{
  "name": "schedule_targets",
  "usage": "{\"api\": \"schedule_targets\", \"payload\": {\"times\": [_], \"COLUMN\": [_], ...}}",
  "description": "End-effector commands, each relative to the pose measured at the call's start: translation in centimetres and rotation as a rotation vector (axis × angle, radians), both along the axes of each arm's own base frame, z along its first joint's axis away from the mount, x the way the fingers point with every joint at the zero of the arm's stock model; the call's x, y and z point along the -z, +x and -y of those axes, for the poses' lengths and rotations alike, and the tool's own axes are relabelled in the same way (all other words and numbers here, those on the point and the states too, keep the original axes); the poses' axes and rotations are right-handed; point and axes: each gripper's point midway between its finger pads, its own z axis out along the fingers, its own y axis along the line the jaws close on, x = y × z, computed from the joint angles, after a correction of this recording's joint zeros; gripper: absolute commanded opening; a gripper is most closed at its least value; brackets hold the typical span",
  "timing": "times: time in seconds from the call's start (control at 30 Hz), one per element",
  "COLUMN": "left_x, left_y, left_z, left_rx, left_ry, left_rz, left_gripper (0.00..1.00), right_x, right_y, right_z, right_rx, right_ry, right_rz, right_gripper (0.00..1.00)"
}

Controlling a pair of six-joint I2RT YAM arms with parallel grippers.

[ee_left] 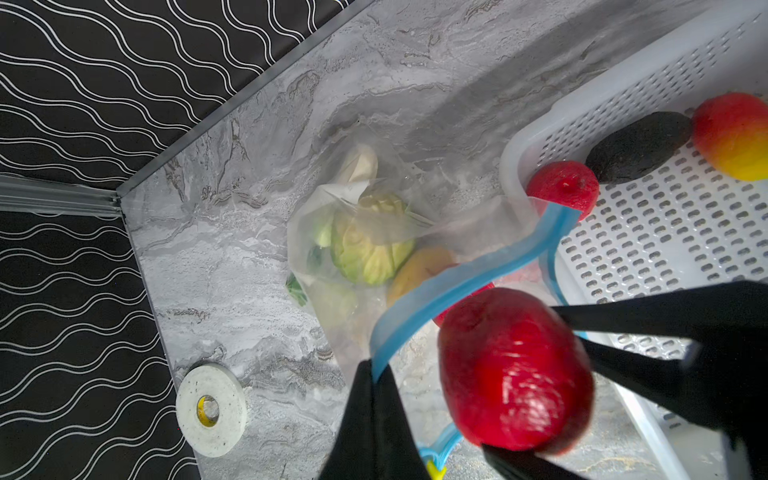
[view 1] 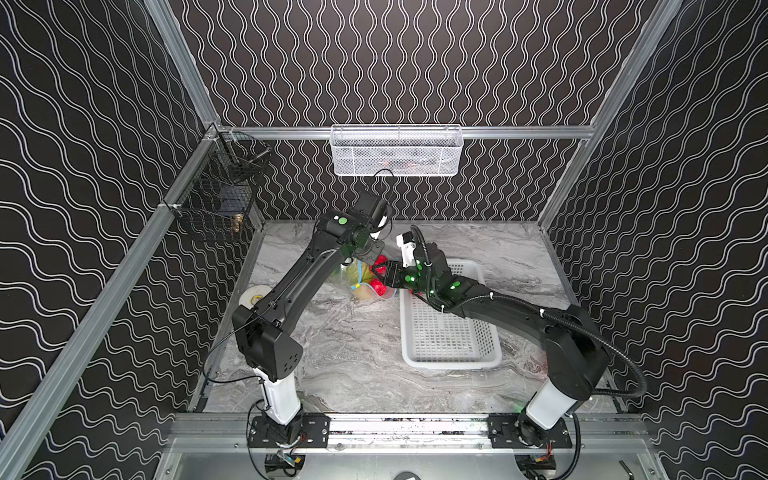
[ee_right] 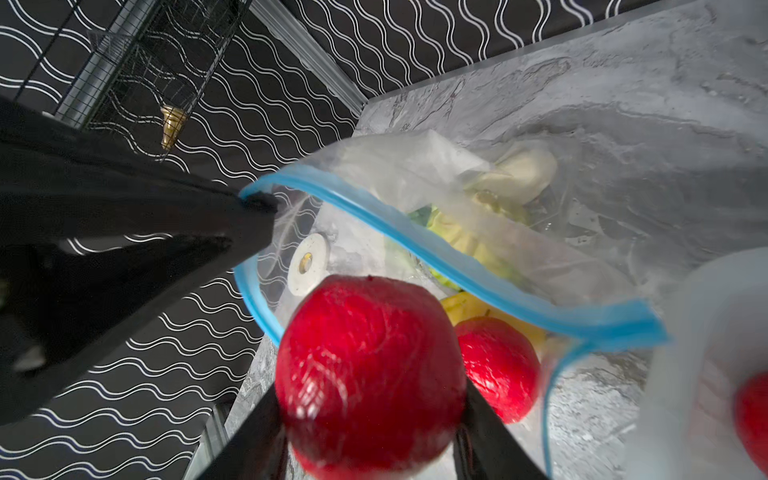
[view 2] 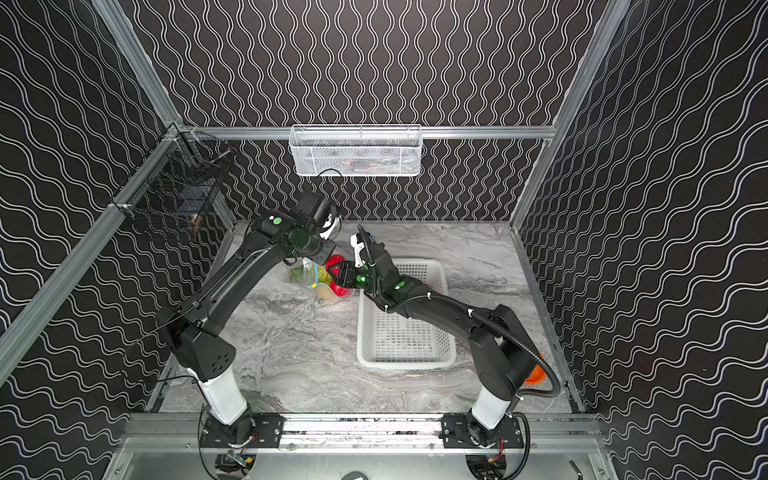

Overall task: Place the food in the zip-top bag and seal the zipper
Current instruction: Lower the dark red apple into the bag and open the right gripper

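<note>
red fruit held by the right tool at the open mouth of the zip-top bag, whose zipper is pinched by the left tool.
the left tool's jaws are pressed together on the light-blue zipper, so that one side of the mouth is held open; the right tool's jaws are clamped on the red fruit, which is seen just above the opening, not yet inside. the zip-top bag is set on the grey marbled table, just beside the white perforated basket. inside the bag a green cabbage, a white radish, a yellow-orange piece and a second red fruit are seen. in the basket a small red fruit, a dark item and a red-and-yellow fruit are found. a yellow slider tab is seen on the zipper near the left tool. a tape roll is seen well apart, near the table's edge.
</note>
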Motion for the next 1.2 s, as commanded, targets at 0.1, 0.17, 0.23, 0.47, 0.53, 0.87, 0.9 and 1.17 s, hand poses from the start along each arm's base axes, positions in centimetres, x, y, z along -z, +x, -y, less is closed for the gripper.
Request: {"api": "schedule_targets", "payload": {"times": [0.1, 0.17, 0.23, 0.47, 0.53, 0.87, 0.9, 1.17], "left_x": [-0.5, -0.6, -0.8, -1.9, -2.0, -1.9, -1.9, -1.7], "left_y": [0.1, 0.2, 0.3, 0.5, 0.5, 0.3, 0.3, 0.6], "left_z": [0.4, 0.4, 0.3, 0.1, 0.0, -0.4, -0.4, -0.2], "left_rx": [0.013, 0.011, 0.004, 0.0, -0.001, -0.007, -0.008, -0.008], "left_ry": [-0.013, -0.012, -0.011, -0.007, -0.005, 0.006, 0.008, 0.008], "left_rz": [0.0, 0.001, 0.008, 0.035, 0.04, 0.044, 0.045, 0.037], "left_gripper": [0.0, 0.0, 0.0, 0.0, 0.0, 0.0, 0.0, 0.0], "right_x": [-1.0, -0.9, -0.6, 0.3, 0.5, -0.6, -0.5, -0.5], "right_y": [0.0, 0.0, 0.2, 1.5, 1.9, 3.4, 3.4, 3.1], "right_z": [-1.3, -1.7, -1.8, -2.7, -3.0, -4.0, -4.0, -2.4], "right_rx": [-0.028, -0.033, -0.03, -0.007, 0.003, 0.015, 0.019, 0.072], "right_ry": [0.056, 0.055, 0.052, 0.057, 0.059, 0.066, 0.061, 0.031], "right_rz": [0.023, 0.024, 0.019, -0.001, -0.007, 0.021, 0.021, 0.011], "right_gripper": [0.42, 0.43, 0.47, 0.53, 0.63, 0.98, 0.99, 0.99]}}
